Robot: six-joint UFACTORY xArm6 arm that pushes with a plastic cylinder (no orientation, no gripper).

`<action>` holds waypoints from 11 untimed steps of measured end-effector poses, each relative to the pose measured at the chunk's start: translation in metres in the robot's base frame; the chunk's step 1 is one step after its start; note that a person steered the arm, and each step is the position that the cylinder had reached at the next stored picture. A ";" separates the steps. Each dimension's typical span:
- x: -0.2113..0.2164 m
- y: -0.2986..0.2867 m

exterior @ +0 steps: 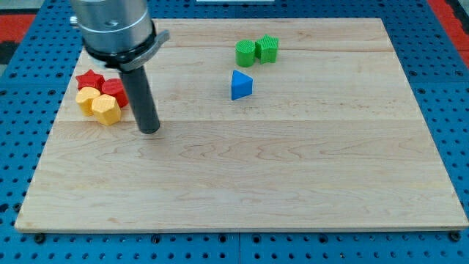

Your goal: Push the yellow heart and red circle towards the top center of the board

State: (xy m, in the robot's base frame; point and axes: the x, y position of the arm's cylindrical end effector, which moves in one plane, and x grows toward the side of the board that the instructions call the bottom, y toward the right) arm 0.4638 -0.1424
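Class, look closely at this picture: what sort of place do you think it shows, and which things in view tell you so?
Probably a robotics lab test bench. A pale wooden board lies on a blue perforated base, small coloured blocks such as the blue triangle sit on it, and my tip rests just right of the red and yellow cluster.

One camera looks down at a slant from beyond the board's [293, 183] bottom edge, taking in three corners, the top-left one hidden behind my arm.

On the counter [293, 176]: 2 red blocks [91, 78] [115, 90], 2 yellow blocks [87, 98] [107, 110], 2 green blocks [245, 53] [268, 48], 1 blue block [241, 85]; 7 blocks altogether.
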 end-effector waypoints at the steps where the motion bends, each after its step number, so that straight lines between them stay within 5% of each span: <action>1: 0.005 -0.007; 2: 0.007 -0.008; 3: 0.060 -0.045; 4: 0.048 -0.133; 5: 0.001 -0.156; 10: -0.132 0.009; 11: -0.166 0.006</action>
